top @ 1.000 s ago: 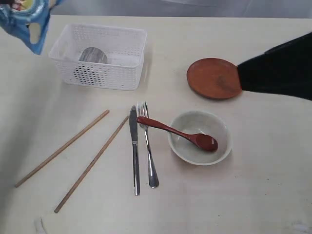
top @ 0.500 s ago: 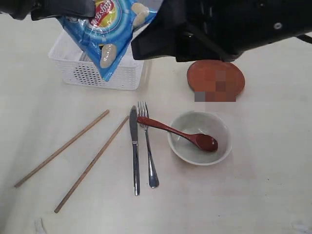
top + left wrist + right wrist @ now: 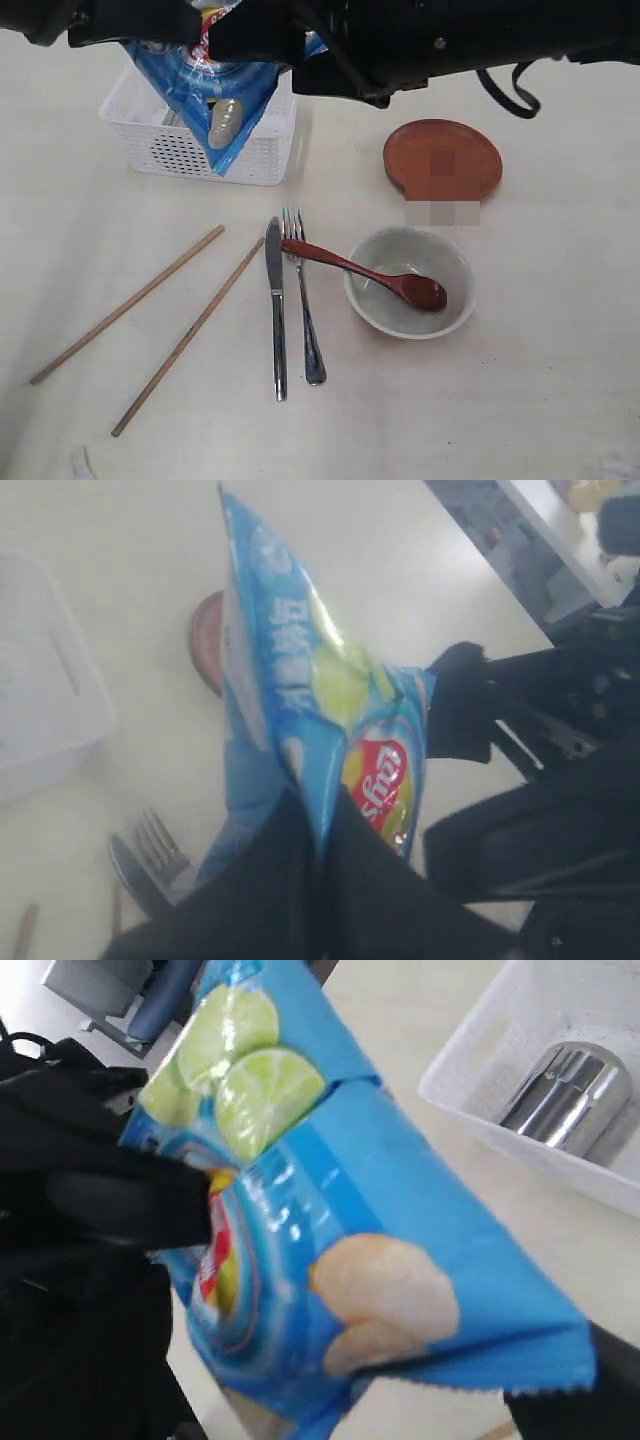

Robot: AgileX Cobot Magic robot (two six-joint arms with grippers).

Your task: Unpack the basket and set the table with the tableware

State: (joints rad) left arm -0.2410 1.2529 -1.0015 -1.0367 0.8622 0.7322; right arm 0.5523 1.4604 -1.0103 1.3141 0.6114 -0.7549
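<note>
The table (image 3: pixel 540 400) is a pale cream, matte surface with faint grain. In the left wrist view a grey floor (image 3: pixel 480 520) is visible beyond the table edge.

The basket (image 3: pixel 262 150) is located at the upper left of the exterior view. A steel cup (image 3: pixel 560 1085) is contained in it. A blue crisp bag (image 3: pixel 215 100) is held above the basket. The left gripper (image 3: pixel 312 845) is clamped on the bag. The right gripper (image 3: pixel 575 1400) is met by the bag's serrated edge; it is open, not clamped.

The plate (image 3: pixel 440 155) is placed at the upper right. The bowl (image 3: pixel 410 305) is placed at centre right, with the spoon (image 3: pixel 370 272) laid across its rim. The knife (image 3: pixel 275 310) and fork (image 3: pixel 303 300) are laid side by side at centre. Two chopsticks (image 3: pixel 126 305) are laid diagonally at the lower left.
</note>
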